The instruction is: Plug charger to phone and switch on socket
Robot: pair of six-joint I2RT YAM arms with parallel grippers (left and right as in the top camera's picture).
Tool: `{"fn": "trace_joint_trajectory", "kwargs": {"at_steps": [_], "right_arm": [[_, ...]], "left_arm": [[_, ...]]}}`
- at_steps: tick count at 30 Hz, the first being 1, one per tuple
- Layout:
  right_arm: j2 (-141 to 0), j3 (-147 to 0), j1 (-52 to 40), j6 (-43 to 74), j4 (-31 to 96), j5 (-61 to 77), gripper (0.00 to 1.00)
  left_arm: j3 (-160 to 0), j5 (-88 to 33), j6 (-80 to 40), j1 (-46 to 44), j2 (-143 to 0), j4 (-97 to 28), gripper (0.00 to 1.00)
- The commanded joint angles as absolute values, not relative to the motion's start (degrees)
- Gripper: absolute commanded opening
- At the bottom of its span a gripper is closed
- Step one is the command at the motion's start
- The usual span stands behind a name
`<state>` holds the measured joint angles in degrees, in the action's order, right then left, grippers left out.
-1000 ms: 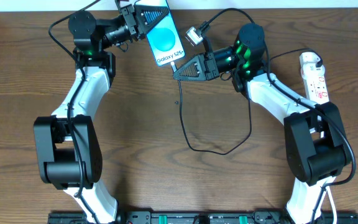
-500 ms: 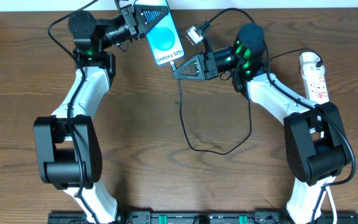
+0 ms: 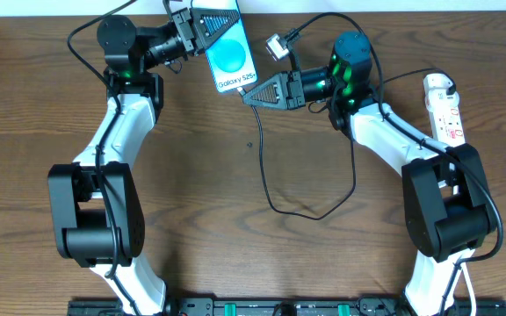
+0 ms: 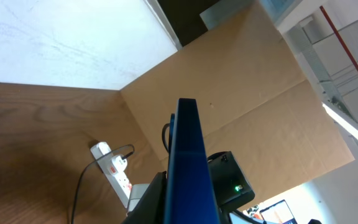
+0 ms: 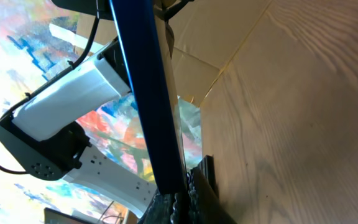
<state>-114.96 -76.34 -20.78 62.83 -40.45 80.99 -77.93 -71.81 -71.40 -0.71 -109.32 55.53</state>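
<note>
My left gripper [image 3: 207, 25] is shut on the top end of the phone [image 3: 228, 54] and holds it above the table's far edge, with the blue "Galaxy S25" screen facing up. My right gripper [image 3: 251, 96] is shut on the free end of the black charger cable [image 3: 266, 189], just below and right of the phone's bottom edge. The connector tip sticks out from the fingers. In the right wrist view the phone [image 5: 143, 93] stands edge-on just above my shut gripper [image 5: 180, 202]. In the left wrist view the phone [image 4: 188, 162] is also edge-on.
The white power strip [image 3: 444, 110] lies at the far right and also shows in the left wrist view [image 4: 114, 171]. The black cable loops across the table's middle and runs up along the right arm. A cardboard wall [image 4: 241, 81] stands behind the table.
My right gripper has moved slightly up and left with the cable end, closer to the phone's bottom edge. The phone has shifted a little to the left. The cable loop has followed.
</note>
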Motion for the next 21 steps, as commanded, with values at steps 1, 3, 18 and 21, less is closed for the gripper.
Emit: {"fn": "trace_joint_trajectory", "kwargs": {"at_steps": [1, 3, 18, 21], "right_arm": [[-115.42, -77.23, -19.49, 60.6, -40.47, 72.14, 0.01], [-115.42, -77.23, -19.49, 60.58, -40.47, 71.94, 0.01], [-115.42, -77.23, -19.44, 60.97, -40.49, 70.59, 0.01], [-115.42, -77.23, -19.35, 61.58, -40.49, 69.89, 0.01]], "left_arm": [[-78.98, -76.27, -71.64, -2.09, -108.14, 56.01, 0.08], [-78.98, -75.7, -71.61, -2.07, -108.14, 56.01, 0.08], [-78.98, -62.43, -71.59, -2.07, -108.14, 49.58, 0.08], [-78.98, -62.28, -71.59, -2.07, -108.14, 49.58, 0.07]]}}
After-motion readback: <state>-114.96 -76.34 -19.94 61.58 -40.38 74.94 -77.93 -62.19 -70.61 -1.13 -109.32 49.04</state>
